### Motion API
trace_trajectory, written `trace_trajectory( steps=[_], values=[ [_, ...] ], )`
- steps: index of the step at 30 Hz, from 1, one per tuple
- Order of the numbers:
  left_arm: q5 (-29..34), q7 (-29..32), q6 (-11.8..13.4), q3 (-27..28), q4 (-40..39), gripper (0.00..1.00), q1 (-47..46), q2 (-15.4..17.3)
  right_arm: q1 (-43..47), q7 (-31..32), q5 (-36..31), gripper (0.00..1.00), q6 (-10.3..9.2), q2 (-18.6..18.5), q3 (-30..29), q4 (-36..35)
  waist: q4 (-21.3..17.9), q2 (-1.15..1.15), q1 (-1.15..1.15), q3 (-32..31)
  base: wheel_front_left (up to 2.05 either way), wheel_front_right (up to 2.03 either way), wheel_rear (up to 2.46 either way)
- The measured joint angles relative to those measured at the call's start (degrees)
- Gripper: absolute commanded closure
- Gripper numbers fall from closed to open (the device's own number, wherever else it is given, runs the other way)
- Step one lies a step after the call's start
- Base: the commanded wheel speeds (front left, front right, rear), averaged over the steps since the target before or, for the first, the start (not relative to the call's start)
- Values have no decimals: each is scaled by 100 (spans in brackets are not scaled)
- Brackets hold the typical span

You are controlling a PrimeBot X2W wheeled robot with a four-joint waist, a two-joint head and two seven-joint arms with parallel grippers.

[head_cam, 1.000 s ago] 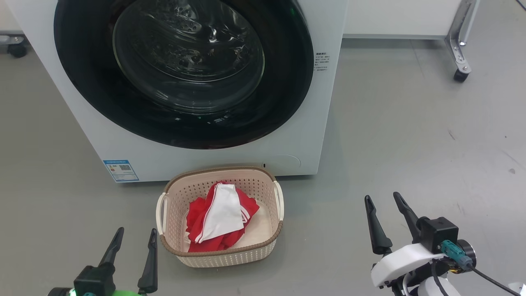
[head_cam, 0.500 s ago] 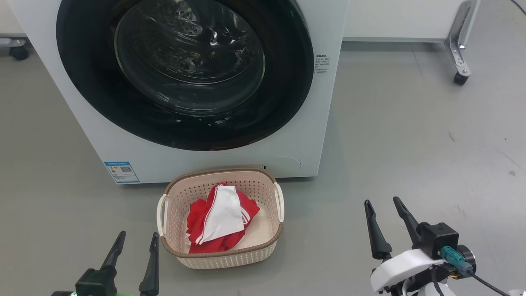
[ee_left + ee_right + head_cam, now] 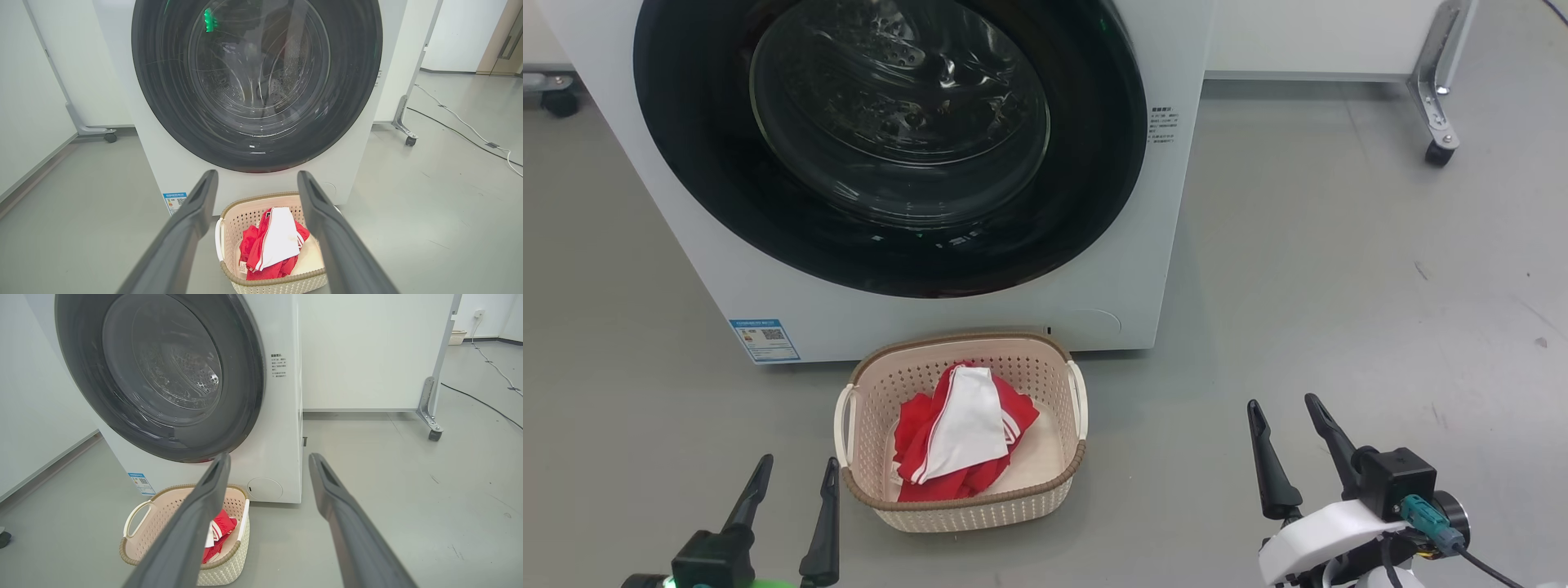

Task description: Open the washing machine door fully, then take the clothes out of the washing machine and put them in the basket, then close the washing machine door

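The left end effector [image 3: 799, 461], spread and empty, hovers beside the basket [image 3: 968, 336], which sits close under the washing machine [image 3: 931, 314] for short transfers and holds the clothes [image 3: 964, 425], while the washing machine door [image 3: 898, 122] looks shut and the right end effector [image 3: 1282, 404] hangs spread, likely finished.

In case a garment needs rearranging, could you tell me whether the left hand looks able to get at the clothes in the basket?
Probably yes: the left hand is open just beside the basket, the clothes lie exposed inside it, and nothing stands between them.
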Motion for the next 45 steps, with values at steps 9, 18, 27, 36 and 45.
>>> trace_trajectory(
  steps=[9, 18, 27, 36, 45],
  values=[
    [-2, 4, 43, -3, -15, 100, 0, -7, 64, 1, -1, 100, -35, 1, 1, -35, 5, 0, 0, 24, 0, 0, 0],
    [-179, 42, 40, -20, 286, 100, 48, -94, 285, 3, 158, 100, -8, 41, 2, 185, 0, 0, 0, 26, 0, 0, 0],
    [-936, 215, -11, 116, 371, 100, 20, -115, 291, 113, 926, 100, 68, 45, -119, 96, -13, 0, 0, 27, 0, 0, 0],
    [-1714, 410, -68, 208, 407, 100, -20, -125, 289, 308, 1680, 100, 120, 52, -321, 68, -21, 0, 0, 29, 0, 0, 0],
    [-2383, 578, -160, 342, 467, 100, -141, -138, 260, 488, 2370, 100, 175, 35, -503, 47, -30, 0, 0, 30, 0, 0, 0]
  ],
)
